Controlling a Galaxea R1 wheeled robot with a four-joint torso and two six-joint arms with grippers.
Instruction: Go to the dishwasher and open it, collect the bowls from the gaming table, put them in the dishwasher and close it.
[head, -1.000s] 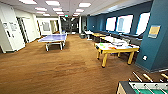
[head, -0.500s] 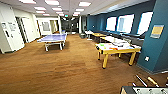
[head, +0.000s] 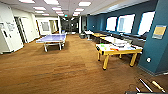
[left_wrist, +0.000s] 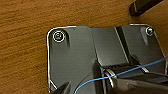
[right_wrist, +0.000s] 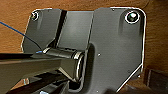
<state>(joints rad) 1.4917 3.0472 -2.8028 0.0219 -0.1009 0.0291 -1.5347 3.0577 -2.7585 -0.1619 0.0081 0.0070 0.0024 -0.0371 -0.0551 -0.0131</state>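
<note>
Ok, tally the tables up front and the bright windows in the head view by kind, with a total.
blue ping-pong table: 1
yellow-legged table: 1
bright windows: 3
Total: 5

Yellow-edged white gaming table (head: 117, 48) (brown floor (head: 62, 72))

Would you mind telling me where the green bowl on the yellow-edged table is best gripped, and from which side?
Probably by its rim, from above: the green bowl seems to sit near the corner of the gaming table closest to the robot, by open floor. From here it is too small to tell its rim or tilt, so judge again up close.
</note>
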